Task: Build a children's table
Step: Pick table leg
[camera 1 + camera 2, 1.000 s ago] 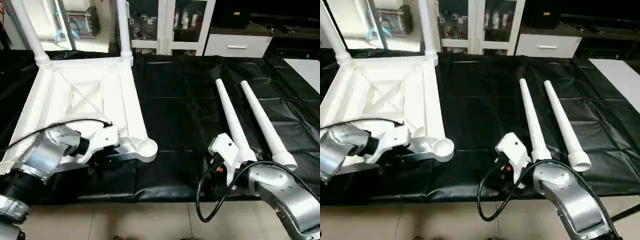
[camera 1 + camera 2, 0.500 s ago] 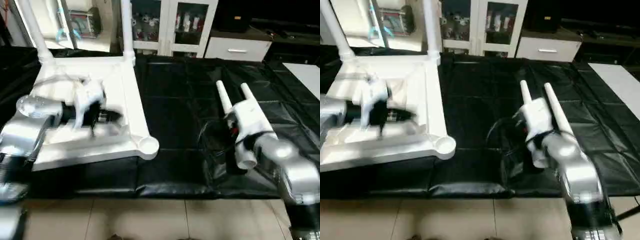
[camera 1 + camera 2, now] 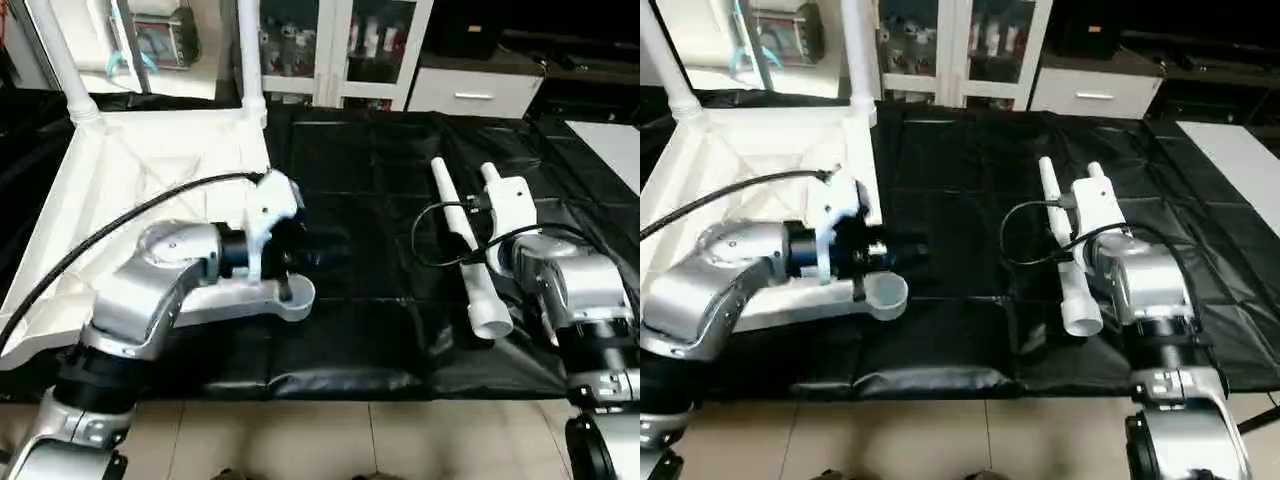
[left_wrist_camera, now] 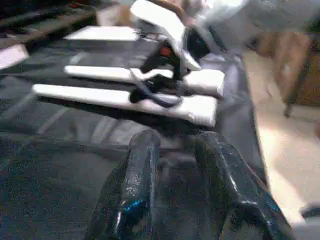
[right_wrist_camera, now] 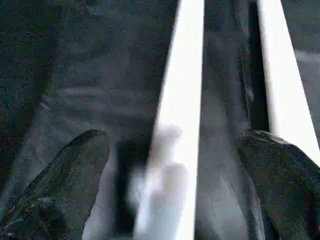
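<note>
Legs were the business in hand: two loose legs lay side by side on the black-covered counter (image 3: 380, 200), and the right jaws (image 5: 172, 165) hung over the nearer leg (image 3: 466, 250), its partner, the farther leg (image 5: 280, 100), just beside. A good pick-up, as I judged it, called for the jaws to straddle that one tube squarely, centred across its width and clear of the neighbour, so that closing would not nudge both; a grip toward the thicker end looked the better bet for carrying it over and standing it in the open corner socket (image 3: 295, 292).

The tabletop (image 3: 120, 190) lay ribs-up at the left of the counter, with two fitted legs (image 3: 250, 60) rising from its far corners and the near socket empty.

In the right wrist view the right jaws stood wide, one finger on each side of the nearer leg, holding nothing and not yet touching it. The left jaws (image 4: 180, 195) were narrow, with a small gap between the fingers, empty, pointing across the dark cover from beside the socket.
</note>
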{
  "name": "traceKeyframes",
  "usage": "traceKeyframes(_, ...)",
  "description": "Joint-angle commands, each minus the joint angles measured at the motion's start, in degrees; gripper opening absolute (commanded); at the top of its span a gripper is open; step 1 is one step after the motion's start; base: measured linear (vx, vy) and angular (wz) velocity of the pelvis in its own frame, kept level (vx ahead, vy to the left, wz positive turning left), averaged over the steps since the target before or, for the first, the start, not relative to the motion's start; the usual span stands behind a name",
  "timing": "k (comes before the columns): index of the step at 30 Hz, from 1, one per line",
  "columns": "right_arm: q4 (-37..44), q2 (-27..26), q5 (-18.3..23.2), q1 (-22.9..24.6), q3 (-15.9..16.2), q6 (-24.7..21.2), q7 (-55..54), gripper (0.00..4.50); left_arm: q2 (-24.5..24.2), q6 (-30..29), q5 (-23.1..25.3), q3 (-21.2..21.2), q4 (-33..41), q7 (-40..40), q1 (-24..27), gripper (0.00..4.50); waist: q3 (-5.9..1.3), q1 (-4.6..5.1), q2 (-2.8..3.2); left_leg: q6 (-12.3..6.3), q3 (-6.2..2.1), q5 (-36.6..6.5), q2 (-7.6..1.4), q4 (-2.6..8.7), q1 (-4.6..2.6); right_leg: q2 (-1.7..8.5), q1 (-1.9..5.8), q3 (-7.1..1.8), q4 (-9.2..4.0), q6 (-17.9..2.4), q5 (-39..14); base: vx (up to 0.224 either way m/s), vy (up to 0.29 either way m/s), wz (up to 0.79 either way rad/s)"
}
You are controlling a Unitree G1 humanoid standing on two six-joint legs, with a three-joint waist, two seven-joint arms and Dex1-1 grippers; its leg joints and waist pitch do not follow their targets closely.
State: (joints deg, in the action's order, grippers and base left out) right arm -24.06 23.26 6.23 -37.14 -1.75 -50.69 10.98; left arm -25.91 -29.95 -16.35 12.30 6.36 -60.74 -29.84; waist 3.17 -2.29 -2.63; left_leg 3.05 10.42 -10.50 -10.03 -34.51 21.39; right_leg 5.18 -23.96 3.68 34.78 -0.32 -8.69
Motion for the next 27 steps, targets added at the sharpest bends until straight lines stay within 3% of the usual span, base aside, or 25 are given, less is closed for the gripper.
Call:
traceKeyframes(1, -1.94, 0.74, -0.07, -0.78, -0.04, -2.97, 0.57, 4.45, -0.89, -0.67, 0.54, 2.31, 2.68, -1.41, 0.21, 1.46, -3.63, -0.08, 0.14, 2.37, -0.66, -13.42, -2.35, 4.17, -0.96, 2.56, 2.87, -2.43, -3.88, -9.47, -18.53, 0.000, 0.000, 0.00)
traceKeyframes(4, -3.65, 0.40, 1.00, -0.77, -0.42, -4.68, 2.00, 4.45, -1.37, -0.30, 2.26, 3.60, 3.79, -0.64, 0.25, 1.46, -3.64, 0.00, -0.07, 3.08, -0.73, -15.34, -2.39, 4.21, -1.05, 2.61, 2.69, -2.46, -4.15, -8.61, -19.87, 0.000, 0.000, 0.00)
traceKeyframes(8, -5.38, -0.25, 2.23, 1.07, -0.87, -6.99, 3.91, 4.45, -1.77, 0.02, 4.35, 4.99, 3.90, 1.31, -0.07, 1.46, -3.70, -0.19, -0.19, 3.00, -0.80, -14.38, -2.34, 4.16, -0.74, 2.80, 2.86, -2.48, -4.17, -7.90, -20.25, 0.000, 0.000, 0.00)
traceKeyframes(17, -6.87, -0.86, 2.66, 0.62, -3.23, -7.54, 2.79, 3.56, -3.00, -1.02, 3.38, 4.70, 5.22, 0.32, -0.70, 1.46, -3.81, -0.18, 0.15, 3.48, -0.81, -14.18, -2.29, 4.17, -0.83, 2.61, 2.80, -2.39, -3.85, -9.41, -17.82, 0.000, 0.000, 0.00)
traceKeyframes(27, -6.93, -1.01, 2.64, 0.24, -4.06, -6.71, 1.96, 2.71, -3.30, -0.59, 3.76, 4.88, 4.63, 0.73, -1.08, 1.46, -3.80, -0.21, 0.30, 3.71, -0.86, -14.82, -2.28, 4.23, -0.88, 2.60, 2.84, -2.36, -3.85, -9.47, -17.93, 0.000, 0.000, 0.00)
